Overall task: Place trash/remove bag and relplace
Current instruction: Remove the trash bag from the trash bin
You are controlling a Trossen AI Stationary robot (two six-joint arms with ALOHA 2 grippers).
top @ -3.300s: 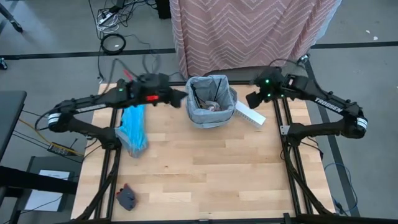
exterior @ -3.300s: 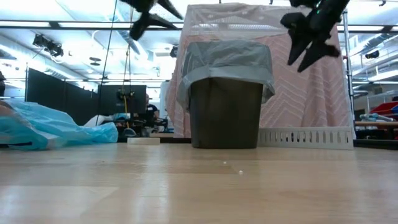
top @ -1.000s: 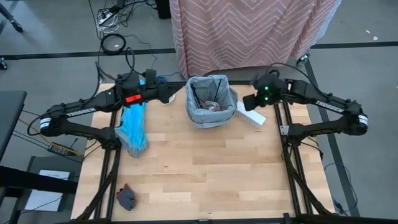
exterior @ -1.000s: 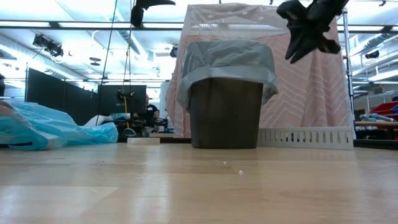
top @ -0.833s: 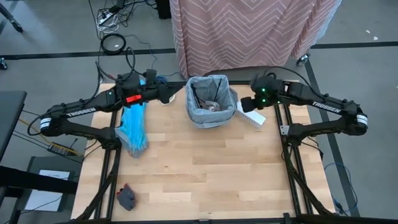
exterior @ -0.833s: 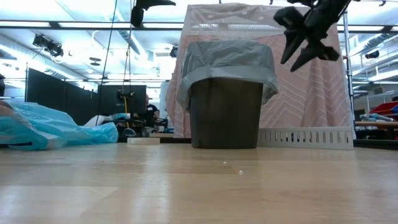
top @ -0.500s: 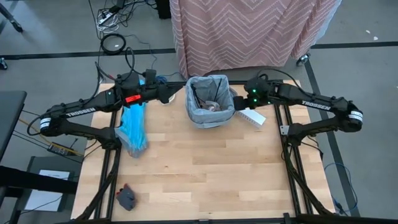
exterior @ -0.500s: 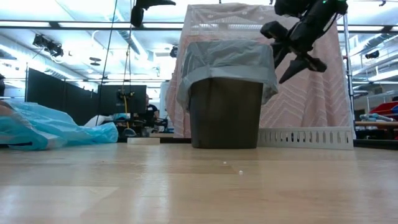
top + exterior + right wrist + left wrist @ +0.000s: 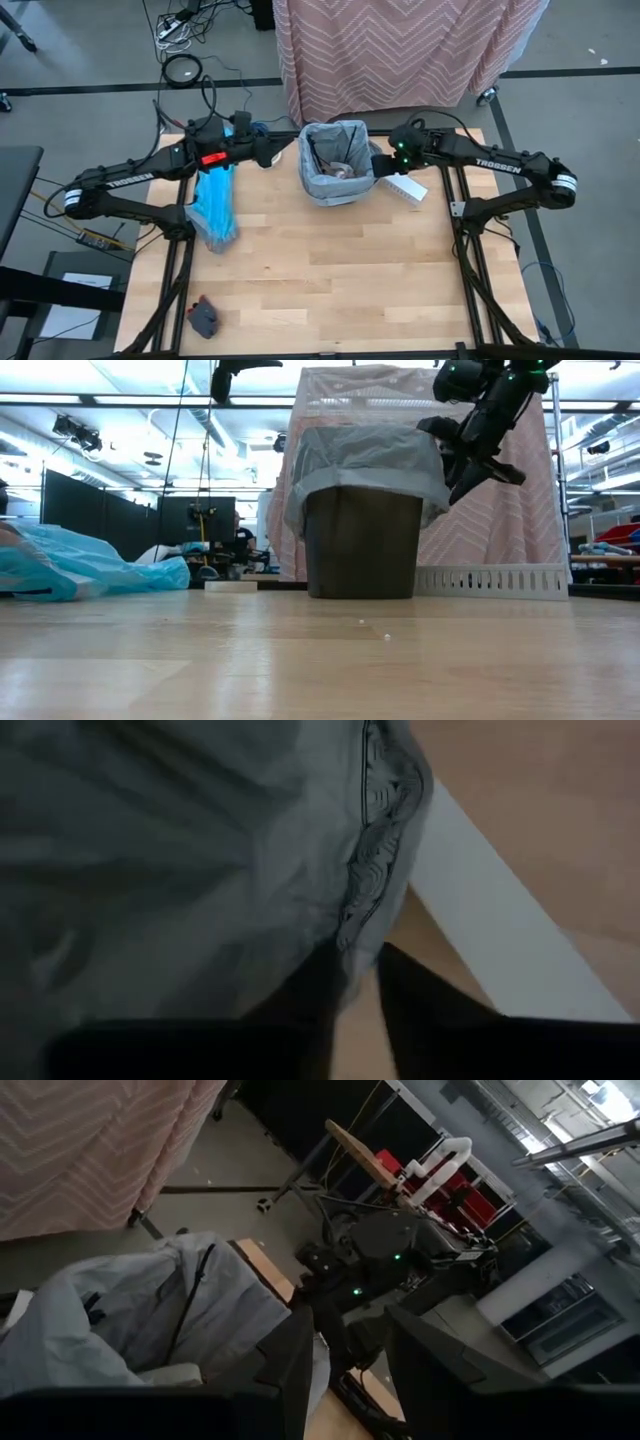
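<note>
A dark bin (image 9: 360,545) stands at the table's far middle, lined with the light grey bag (image 9: 340,160), whose rim hangs over the bin's edge. Trash (image 9: 335,168), dark sticks and paper bits, lies inside it. My right gripper (image 9: 377,166) is at the bin's right side, shut on the bag's overhang (image 9: 432,480). My left gripper (image 9: 345,1370) (image 9: 278,155) hangs open and level above the table, left of the bin, touching nothing. The turquoise replacement bag (image 9: 214,205) lies crumpled on the table at the left. My right gripper pinches the bag's hemmed, overhanging edge (image 9: 365,910) on the bin's right side between its two fingers. The fingers slant down at it from above and from the table's right. The bag stays draped over the bin's rim, slack.
A long white slotted box (image 9: 403,186) lies on the table just right of the bin, under my right arm. A small dark grey object (image 9: 204,317) sits at the near left corner. A pink patterned cloth (image 9: 400,50) hangs behind the table's far edge.
My right gripper has come down and toward the table's left, onto the bin's right side. Its fingers opened on the way and have shut on the bag's overhanging edge. The bin and bag have kept their place.
</note>
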